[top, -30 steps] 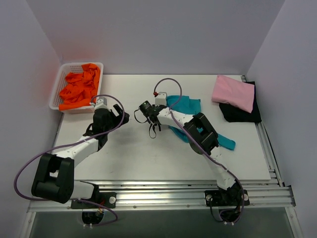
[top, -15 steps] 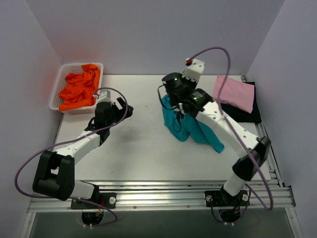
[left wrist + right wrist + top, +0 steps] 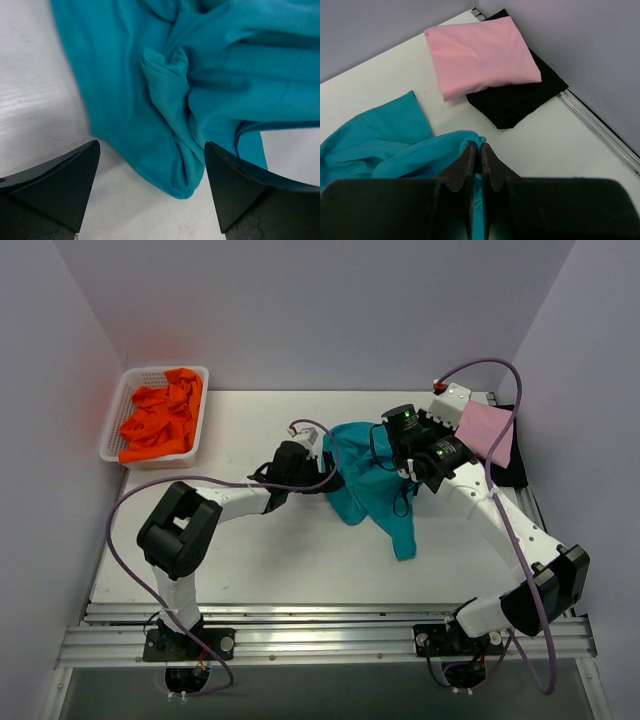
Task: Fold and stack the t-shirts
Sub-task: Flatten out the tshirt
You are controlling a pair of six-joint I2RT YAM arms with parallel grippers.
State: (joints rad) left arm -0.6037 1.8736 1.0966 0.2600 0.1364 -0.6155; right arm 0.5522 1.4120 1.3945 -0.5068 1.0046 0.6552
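Pink t-shirt [image 3: 480, 52] atop black t-shirt [image 3: 520, 102] near teal t-shirt [image 3: 365, 485]; orange t-shirts [image 3: 160, 415] in basket [image 3: 148, 375].

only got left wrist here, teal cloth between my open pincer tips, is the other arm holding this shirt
observer: yes, the right pincer is shut on a fold of the teal shirt.
operator: where's the finished stack
observer: far right corner, the pink shirt lies folded on the black shirt.
operator: any left to fold
observer: orange shirts lie crumpled in the white basket, far left.
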